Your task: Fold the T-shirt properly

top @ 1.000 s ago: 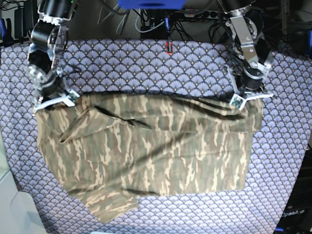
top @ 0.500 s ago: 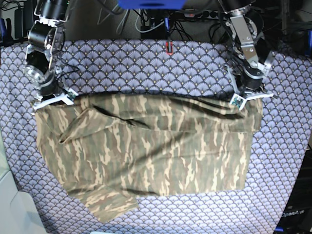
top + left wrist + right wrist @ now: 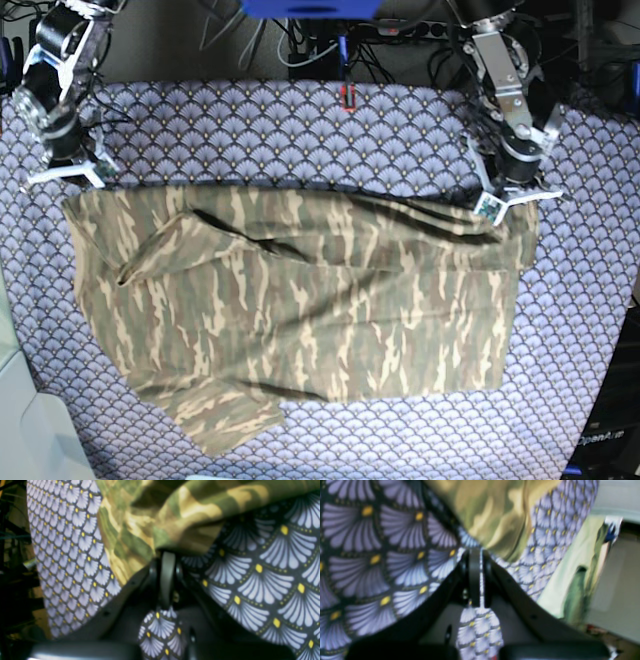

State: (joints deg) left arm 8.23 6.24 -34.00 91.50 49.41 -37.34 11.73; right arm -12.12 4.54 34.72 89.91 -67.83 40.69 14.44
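We've got the camouflage T-shirt (image 3: 300, 310) spread across the fan-scale tablecloth (image 3: 300, 130), one sleeve flap trailing at the near edge. The left gripper (image 3: 507, 197) sits on the far corner of the shirt, jaws pressed together; in its wrist view camouflage cloth bunches right at the tips, so we read that as a pinch on the shirt. The right gripper (image 3: 62, 172) hangs above the opposite far corner, jaws together too, but whether it has cloth we can't tell: the fabric ends right at the tips in its wrist view, and a sliver of tablecloth pattern shows in the narrow gap. That's our worry. If one side carries nothing, a lift would drag the shirt lopsided and twist the fold. And if tablecloth is caught along with the shirt, pulling would haul the whole cover up.
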